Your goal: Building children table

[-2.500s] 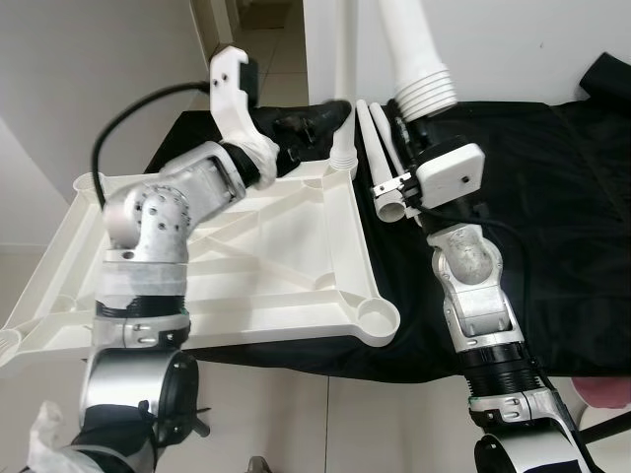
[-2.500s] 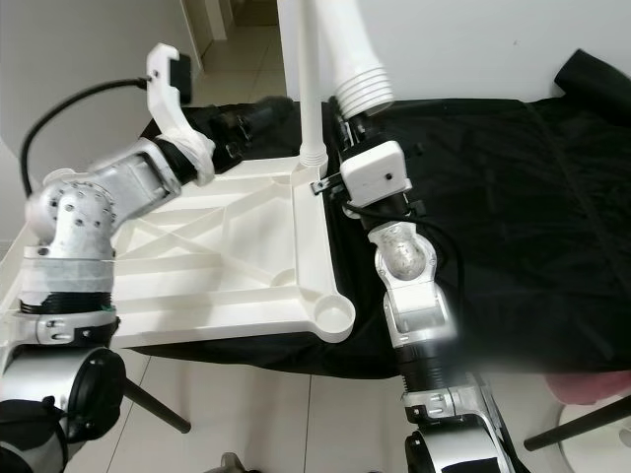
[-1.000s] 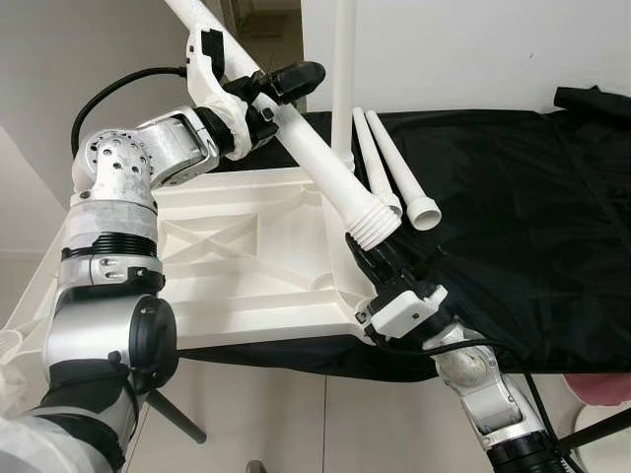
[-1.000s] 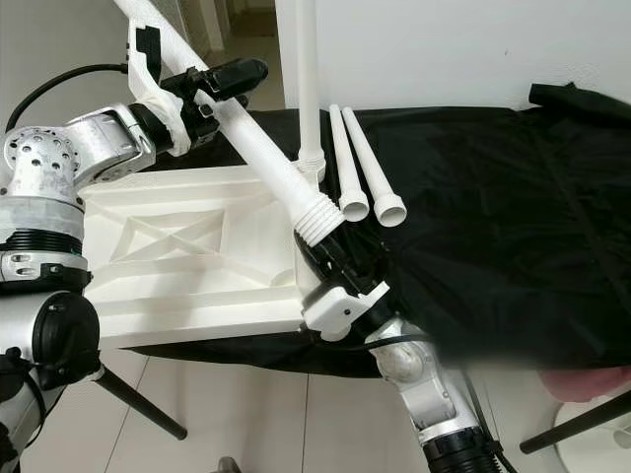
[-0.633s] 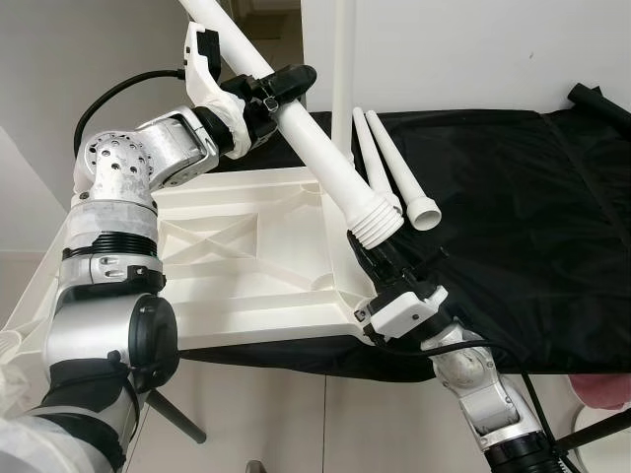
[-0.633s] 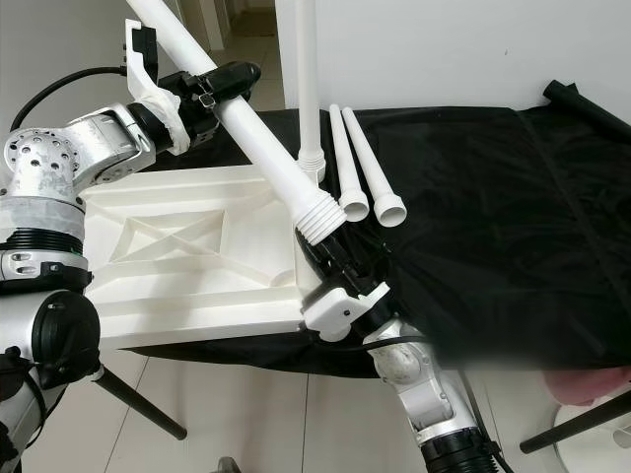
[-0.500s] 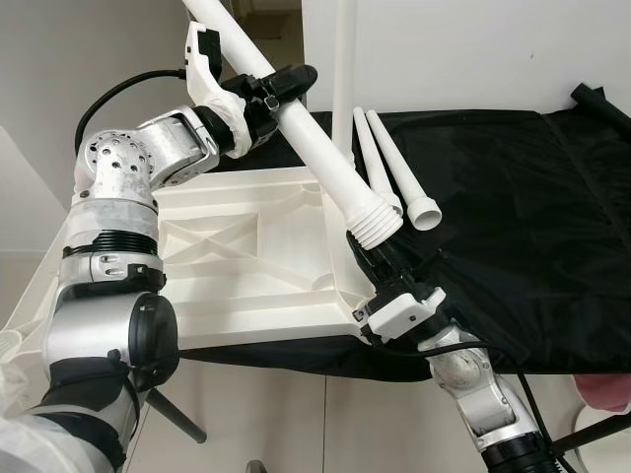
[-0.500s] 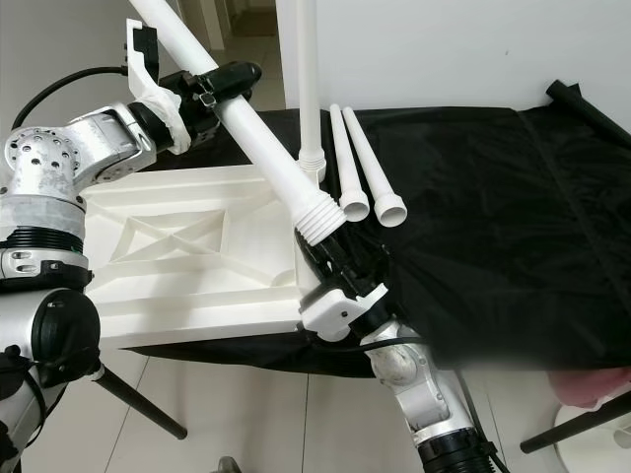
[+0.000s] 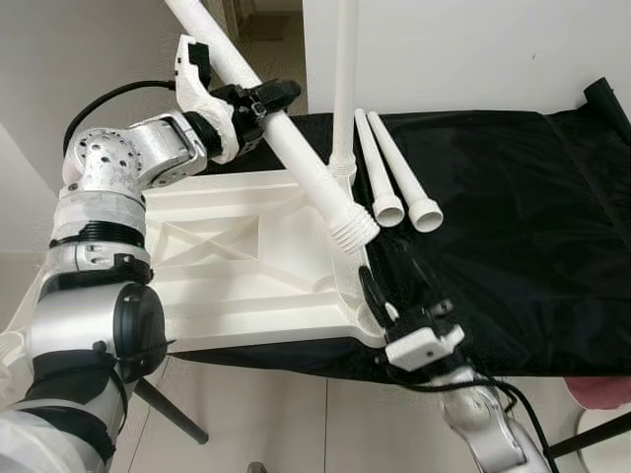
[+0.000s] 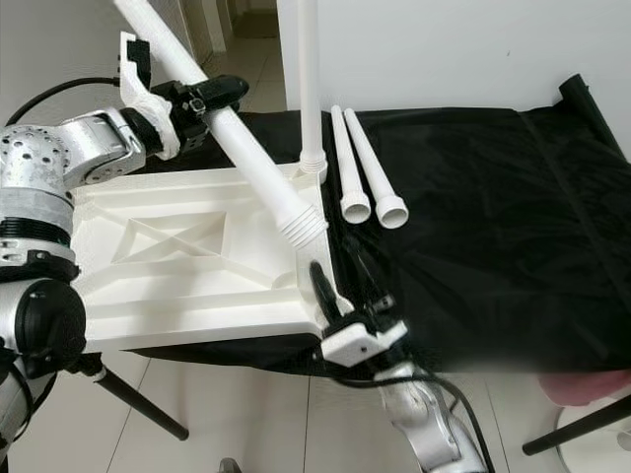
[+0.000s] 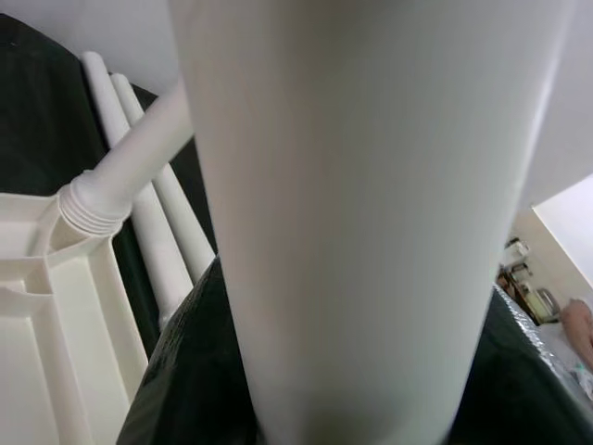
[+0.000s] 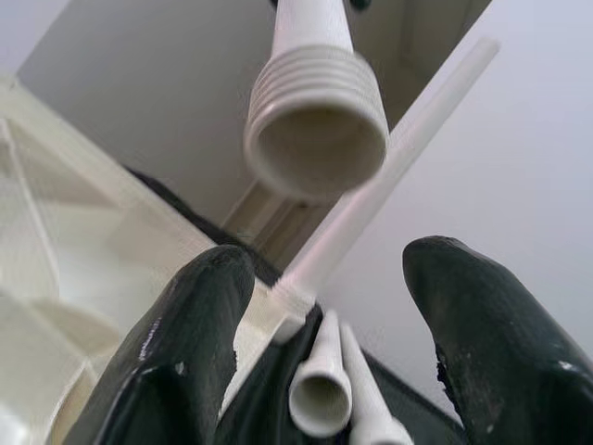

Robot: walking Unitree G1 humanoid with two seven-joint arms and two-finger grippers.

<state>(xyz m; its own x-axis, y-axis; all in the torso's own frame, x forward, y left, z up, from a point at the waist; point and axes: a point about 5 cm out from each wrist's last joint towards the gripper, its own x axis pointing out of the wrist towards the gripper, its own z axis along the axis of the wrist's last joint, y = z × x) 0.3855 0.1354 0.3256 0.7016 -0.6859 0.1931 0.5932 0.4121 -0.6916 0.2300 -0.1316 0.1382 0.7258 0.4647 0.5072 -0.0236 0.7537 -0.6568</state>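
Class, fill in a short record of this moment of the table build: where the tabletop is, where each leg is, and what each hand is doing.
tabletop: upside down on the black cloth
fitted leg: upright in the far corner socket
held leg: slanted, threaded end low over the near right corner
spare legs: two, side by side on the cloth
left hand: shut on the held leg
right hand: open, below the threaded end, apart from it

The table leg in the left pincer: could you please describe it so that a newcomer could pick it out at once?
Start at the white upturned tabletop lying on the black cloth. Above its right edge, one white table leg slants through the air, gripped mid-shaft by the left pincer, its ribbed threaded end pointing down. Unlike it, one leg stands upright in a corner socket and two loose legs lie flat on the cloth.
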